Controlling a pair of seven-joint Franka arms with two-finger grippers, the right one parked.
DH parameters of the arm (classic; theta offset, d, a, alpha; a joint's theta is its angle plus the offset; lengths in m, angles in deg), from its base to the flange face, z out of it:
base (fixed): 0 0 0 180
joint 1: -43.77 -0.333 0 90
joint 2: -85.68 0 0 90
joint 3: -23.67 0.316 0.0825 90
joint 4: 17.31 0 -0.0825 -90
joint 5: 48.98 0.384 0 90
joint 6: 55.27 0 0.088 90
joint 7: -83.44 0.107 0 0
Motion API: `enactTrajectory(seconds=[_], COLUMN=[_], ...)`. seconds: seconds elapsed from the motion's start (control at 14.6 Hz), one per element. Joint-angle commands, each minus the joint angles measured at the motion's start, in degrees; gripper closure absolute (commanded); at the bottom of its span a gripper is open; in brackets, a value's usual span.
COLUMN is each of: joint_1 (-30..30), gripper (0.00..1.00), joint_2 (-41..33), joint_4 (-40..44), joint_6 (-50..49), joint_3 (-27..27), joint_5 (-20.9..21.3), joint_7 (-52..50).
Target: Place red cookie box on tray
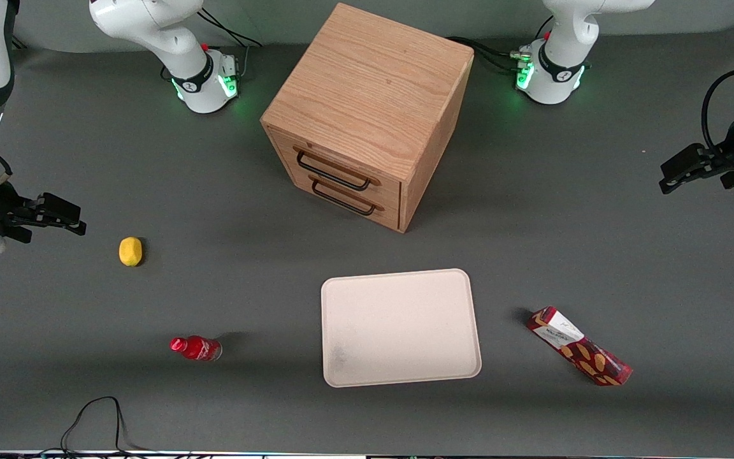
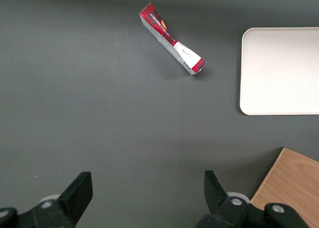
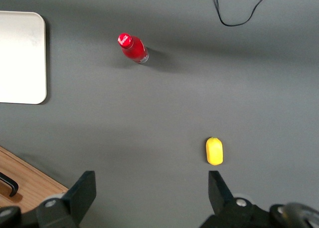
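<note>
Your left arm's end effector [image 1: 668, 180] hangs above the dark grey table [image 1: 86, 159] at the working arm's end, fingers [image 2: 79, 190] spread wide apart and holding nothing. The long narrow dark-red tartan cookie box with white label panel [image 1: 578, 345] lies flat on the table, angled, just beside the flat cream-white rectangular tray with rounded corners [image 1: 400, 327] but not touching it, and nearer the front camera than the end effector. You see the tray bare, nearer the front camera than the light oak wooden drawer cabinet with two black handles [image 1: 367, 115]. Toward the parked arm's end are a small red bottle [image 1: 195, 348] standing upright and a yellow lemon-like object [image 1: 130, 250], well apart.
</note>
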Motion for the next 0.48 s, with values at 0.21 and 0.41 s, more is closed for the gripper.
enactTrajectory(seconds=[0.21, 0.41], joint_1=[0.2, 0.2], gripper=[0.0, 0.0], joint_2=[-0.1, 0.1], joint_4=[0.6, 0.6], joint_6=[-0.9, -0.9], joint_3=[0.0, 0.1], joint_5=[0.9, 0.7], joint_7=[-0.7, -0.7])
